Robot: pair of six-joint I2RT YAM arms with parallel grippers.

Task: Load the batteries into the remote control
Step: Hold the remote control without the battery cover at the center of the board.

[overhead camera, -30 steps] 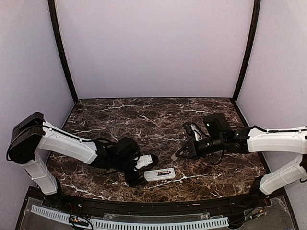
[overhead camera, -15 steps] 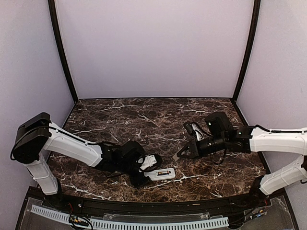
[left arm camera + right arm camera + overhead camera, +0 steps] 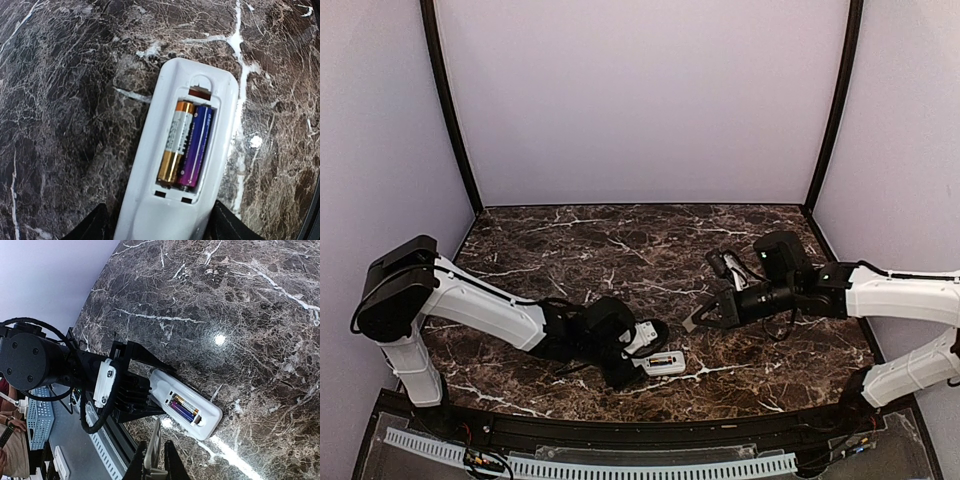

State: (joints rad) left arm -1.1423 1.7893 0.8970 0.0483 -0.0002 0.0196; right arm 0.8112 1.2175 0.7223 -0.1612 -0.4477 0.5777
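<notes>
The remote control point(image 3: 142, 170) lies at the bench's point(image 3: 620, 240) six o'clock, batteries point(image 3: 185, 145) seated, left fingers point(image 3: 95, 226) straddling its end, grip unclear, right fingers point(image 3: 171, 462) clamped on the grey cover point(image 3: 152, 442); a skewed squeeze could eject them.

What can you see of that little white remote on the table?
The remote is a slim white plastic handset lying flat, back side up, on the dark marbled table, near its front edge. Its battery bay is uncovered, and two batteries lie in it side by side, one gold and silver, the other blue and purple. A small reddish strip shows at the bay's far end. The left arm's fingers, black, straddle one end of it; whether they touch it cannot be told.
</notes>
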